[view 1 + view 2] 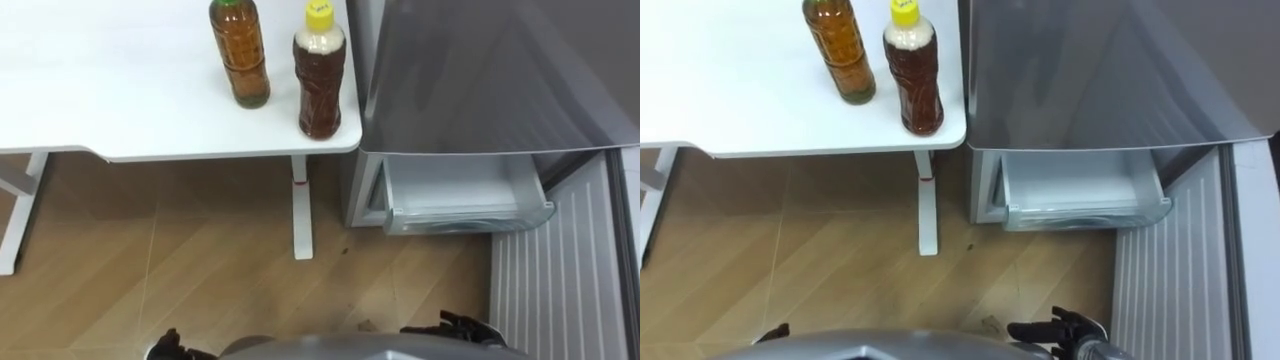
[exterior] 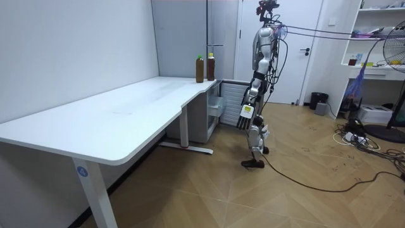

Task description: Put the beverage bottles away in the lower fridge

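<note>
Two drink bottles stand upright at the near right corner of the white table [image 1: 120, 90]. One holds amber tea and has a green cap [image 1: 240, 52]. The other is darker, with a yellow cap [image 1: 320, 78], and stands nearest the fridge. The grey fridge [image 1: 480, 70] is right of the table. Its lower compartment is open, with an empty pale drawer [image 1: 460, 195] pulled out. Low at the frame's bottom, my left hand [image 1: 170, 347] and right hand [image 1: 1060, 332] hang with relaxed fingers and hold nothing. In the room view I stand upright facing the fridge, my left hand [image 2: 245, 117] at my side.
The open lower fridge door [image 1: 555, 270] lies ribbed and white to my right, beside the drawer. A white table leg [image 1: 301, 210] stands on the wooden floor under the table's right end. A fan and cables [image 2: 373, 136] sit behind me.
</note>
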